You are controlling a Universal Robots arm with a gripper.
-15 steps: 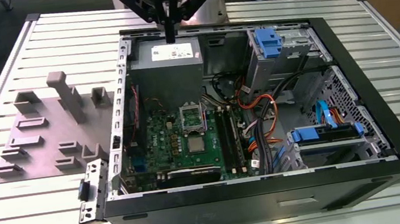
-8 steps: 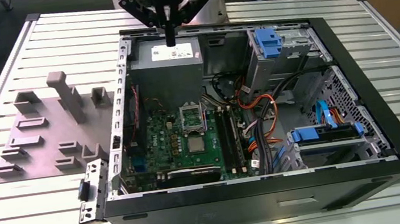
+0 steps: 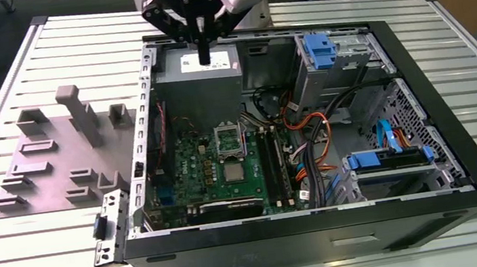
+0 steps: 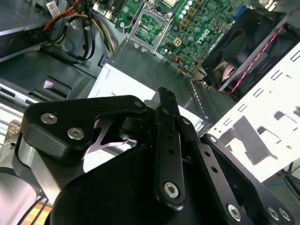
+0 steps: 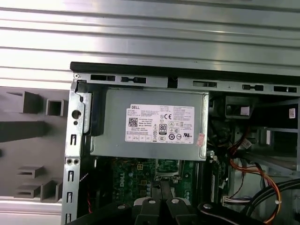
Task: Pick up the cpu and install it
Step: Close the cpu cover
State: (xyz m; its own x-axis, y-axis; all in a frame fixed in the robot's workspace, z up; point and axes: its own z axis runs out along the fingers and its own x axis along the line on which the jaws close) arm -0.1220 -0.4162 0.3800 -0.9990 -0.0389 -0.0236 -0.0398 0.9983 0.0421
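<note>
In the exterior view your pincer (image 3: 204,60) hangs clenched and empty, fingers pressed together, above the grey power supply (image 3: 197,87) inside the open computer case (image 3: 325,242). The cpu (image 3: 235,170) lies flat in the open socket on the green motherboard (image 3: 189,163), well apart from your pincer.
</note>
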